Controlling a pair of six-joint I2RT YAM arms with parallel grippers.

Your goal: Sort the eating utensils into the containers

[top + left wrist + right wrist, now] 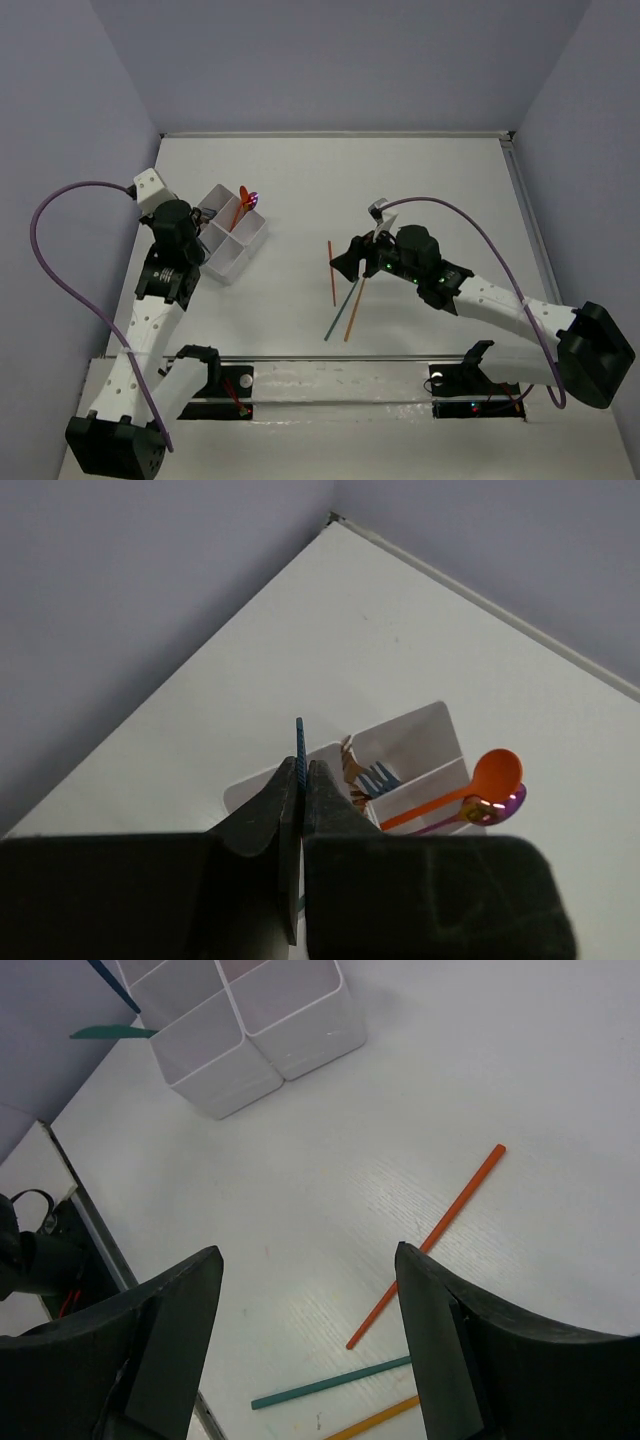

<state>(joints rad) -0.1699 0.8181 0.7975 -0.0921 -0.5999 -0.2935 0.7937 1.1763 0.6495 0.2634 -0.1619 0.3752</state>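
The left pincer (300,772) is pinching a teal stick (298,742), with the divided tray (425,742) lying just beyond its tips. The right pincer (305,1265) is hovering spread wide above the bench (300,1160), a red stick (440,1225) lying below beside one finger.

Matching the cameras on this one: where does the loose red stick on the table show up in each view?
Top external: the red stick lies near the middle of the picture, running almost straight up and down.
Left wrist: not in it.
Right wrist: the red stick runs diagonally, right of centre, from upper right to lower left.
Shared landmark: the white divided tray, seen in all three views.
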